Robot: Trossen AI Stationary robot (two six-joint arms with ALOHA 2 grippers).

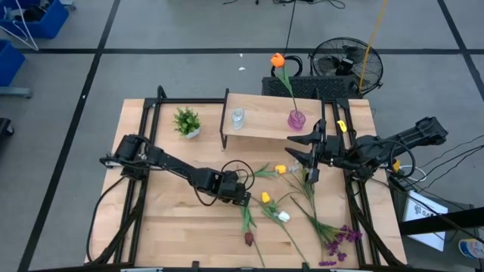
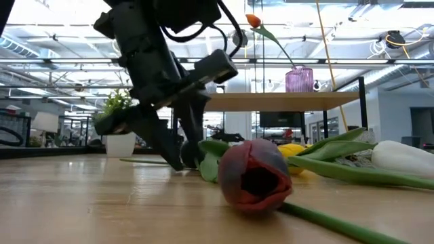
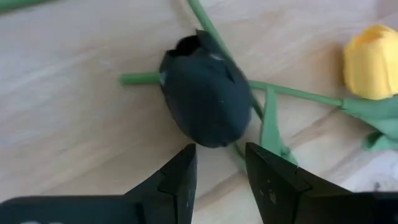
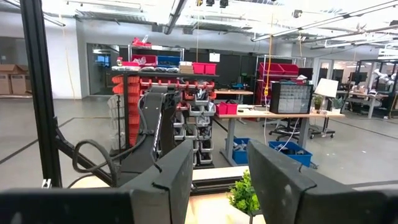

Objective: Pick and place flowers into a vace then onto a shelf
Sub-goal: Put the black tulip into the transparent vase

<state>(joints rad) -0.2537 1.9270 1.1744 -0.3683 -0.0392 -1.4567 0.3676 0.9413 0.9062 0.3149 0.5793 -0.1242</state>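
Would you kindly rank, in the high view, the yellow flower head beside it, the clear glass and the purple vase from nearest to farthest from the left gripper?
1. Yellow flower head, just right of the left gripper.
2. Clear glass, on the shelf's left part.
3. Purple vase, on its right part.

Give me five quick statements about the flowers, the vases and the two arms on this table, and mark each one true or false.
1. An orange flower stands in the purple vase on the shelf. True.
2. The clear glass vase on the shelf holds a yellow flower. False: it holds no flower.
3. The left gripper is low over the table with its jaws open and empty, beside a green stem. True.
4. The right gripper is carrying the purple flowers. False: it holds nothing, and the purple flowers lie on the table's near right part.
5. The small potted plant stands on the shelf. False: it stands on the tabletop, left of the shelf.
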